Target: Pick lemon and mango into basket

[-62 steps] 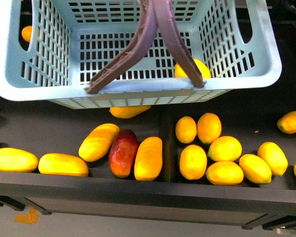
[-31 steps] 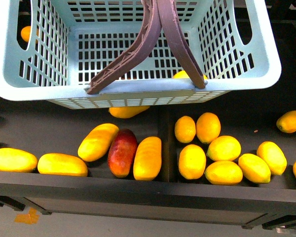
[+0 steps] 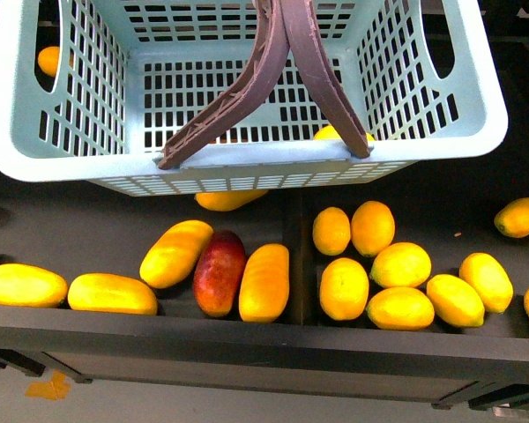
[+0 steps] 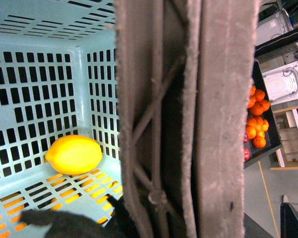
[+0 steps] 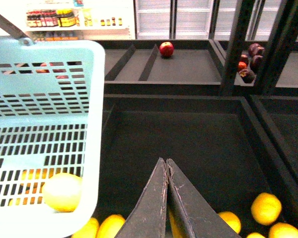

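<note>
The light teal basket (image 3: 247, 163) hangs above the dark fruit shelf, its two brown handles (image 3: 282, 62) drawn together. My left gripper (image 4: 156, 215) is shut on those handles (image 4: 208, 114), which fill the left wrist view and hide its fingers. One lemon (image 4: 73, 154) lies in the basket's corner; it also shows in the front view (image 3: 335, 134) and the right wrist view (image 5: 62, 192). Yellow mangoes (image 3: 264, 282) lie below the basket, loose lemons (image 3: 344, 288) to their right. My right gripper (image 5: 166, 162) is shut and empty, beside the basket's wall (image 5: 92, 148).
A dark red mango (image 3: 219, 273) lies between two yellow ones. A divider (image 3: 298, 256) splits the mangoes from the lemons, and the shelf's front edge (image 3: 247, 339) runs below. Oranges (image 4: 257, 114) sit in a far bin. A red apple (image 5: 166, 49) and dark fruits (image 5: 251, 62) lie on back shelves.
The basket has swayed slightly, and less of the lemon inside shows above its front rim. The fruit on the shelf has not moved.
</note>
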You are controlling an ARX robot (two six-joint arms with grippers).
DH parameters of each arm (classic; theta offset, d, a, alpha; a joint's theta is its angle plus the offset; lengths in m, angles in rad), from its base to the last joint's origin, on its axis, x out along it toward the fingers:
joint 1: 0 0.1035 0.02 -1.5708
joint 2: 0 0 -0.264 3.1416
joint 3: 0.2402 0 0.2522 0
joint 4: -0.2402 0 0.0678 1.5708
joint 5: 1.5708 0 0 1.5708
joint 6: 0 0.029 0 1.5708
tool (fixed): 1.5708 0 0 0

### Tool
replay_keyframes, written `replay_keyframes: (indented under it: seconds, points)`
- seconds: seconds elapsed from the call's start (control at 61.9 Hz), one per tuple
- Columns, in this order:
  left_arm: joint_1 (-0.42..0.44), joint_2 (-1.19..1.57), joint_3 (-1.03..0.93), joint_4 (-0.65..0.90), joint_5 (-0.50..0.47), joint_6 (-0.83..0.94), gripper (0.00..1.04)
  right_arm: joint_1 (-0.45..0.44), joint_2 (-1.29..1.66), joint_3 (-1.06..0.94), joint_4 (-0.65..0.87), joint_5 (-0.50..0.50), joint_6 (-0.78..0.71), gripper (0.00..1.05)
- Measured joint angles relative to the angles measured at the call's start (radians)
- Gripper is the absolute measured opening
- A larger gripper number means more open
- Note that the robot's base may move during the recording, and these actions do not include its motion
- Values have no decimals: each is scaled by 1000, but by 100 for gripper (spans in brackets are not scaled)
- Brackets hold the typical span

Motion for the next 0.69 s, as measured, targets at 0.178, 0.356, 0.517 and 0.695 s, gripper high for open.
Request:
replay_keyframes:
  seconds: [0.178,0.356,0.517,0.695]
  points:
    - [0,0,0,0,0,0,14,-18,-134,-73,-64,-3,0,2]
    - [0,0,0,0,-3,0,14,-18,-172,-89,-78,-3,-1,27]
    - [0,0,0,0,-1,0,14,-18,-172,-89,-80,-3,-1,53]
    - [0,2,0,0,-2,-1,14,-18,-172,-89,-80,-3,-1,88]
